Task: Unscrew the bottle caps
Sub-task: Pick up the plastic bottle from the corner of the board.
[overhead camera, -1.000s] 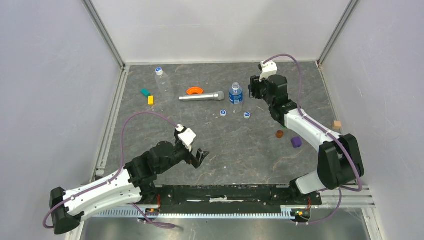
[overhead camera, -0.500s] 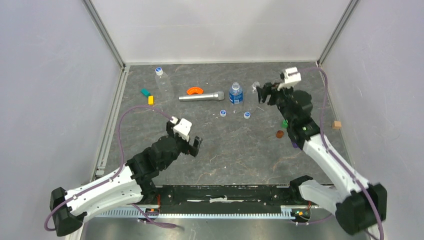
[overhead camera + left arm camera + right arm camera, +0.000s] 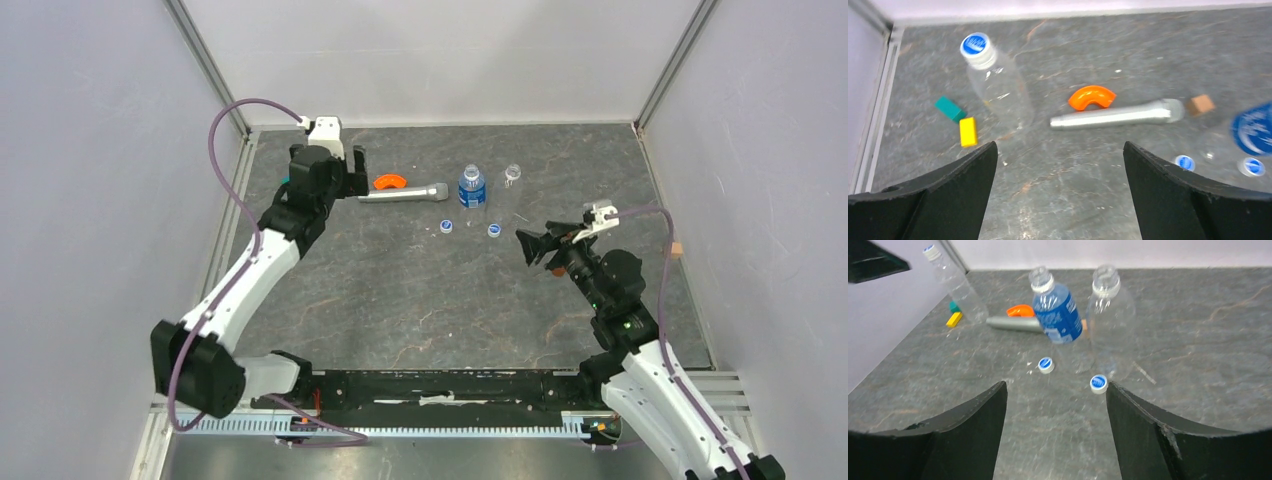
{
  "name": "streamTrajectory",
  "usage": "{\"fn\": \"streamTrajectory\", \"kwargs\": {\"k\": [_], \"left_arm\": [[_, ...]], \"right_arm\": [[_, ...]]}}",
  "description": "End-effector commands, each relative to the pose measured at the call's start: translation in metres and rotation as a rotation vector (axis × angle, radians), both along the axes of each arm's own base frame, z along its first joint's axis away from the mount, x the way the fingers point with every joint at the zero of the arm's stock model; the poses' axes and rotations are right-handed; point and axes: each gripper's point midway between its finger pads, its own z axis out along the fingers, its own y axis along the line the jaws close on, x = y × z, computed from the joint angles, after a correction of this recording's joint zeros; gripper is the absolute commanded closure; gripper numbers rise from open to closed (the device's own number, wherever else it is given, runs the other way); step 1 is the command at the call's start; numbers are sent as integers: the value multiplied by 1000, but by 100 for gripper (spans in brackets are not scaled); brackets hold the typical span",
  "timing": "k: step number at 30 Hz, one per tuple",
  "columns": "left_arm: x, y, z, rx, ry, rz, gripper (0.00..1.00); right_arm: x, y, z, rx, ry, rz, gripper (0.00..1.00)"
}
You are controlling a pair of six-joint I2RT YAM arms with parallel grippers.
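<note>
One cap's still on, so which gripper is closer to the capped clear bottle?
Left. The left gripper hovers right by the capped bottle, far left; the right gripper is across the table, past the loose caps.

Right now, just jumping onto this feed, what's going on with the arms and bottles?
Two small clear plastic bottles stand uncapped at the far middle: the blue-labelled bottle and an unlabelled bottle. Two blue-topped white screw caps lie loose on the grey table before them, one cap beside the other cap. The third bottle, far left, still wears its cap. The left gripper hovers open near it; the right gripper is open, holding nothing.
</note>
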Motion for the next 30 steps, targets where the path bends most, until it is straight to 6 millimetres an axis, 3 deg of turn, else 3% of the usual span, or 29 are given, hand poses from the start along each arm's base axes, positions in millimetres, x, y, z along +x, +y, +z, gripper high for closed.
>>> {"fn": "streamTrajectory", "kwargs": {"k": [1,10,15,21,30], "left_arm": [[35,24,-21,-91,33,114,0],[76,65,-14,-58,-121,280,0],[99,82,-25,-46,-116,311,0],[127,88,-37,-100,-148,254,0],[160,80,-57,-89,-237,164,0]], "right_arm": [[-19,11,-26,64,88,79,24],[-29,7,-47,70,121,69,23],[-28,5,-51,51,124,65,23],[-27,6,-59,33,150,69,23],[-25,8,-71,17,188,69,23]]}}
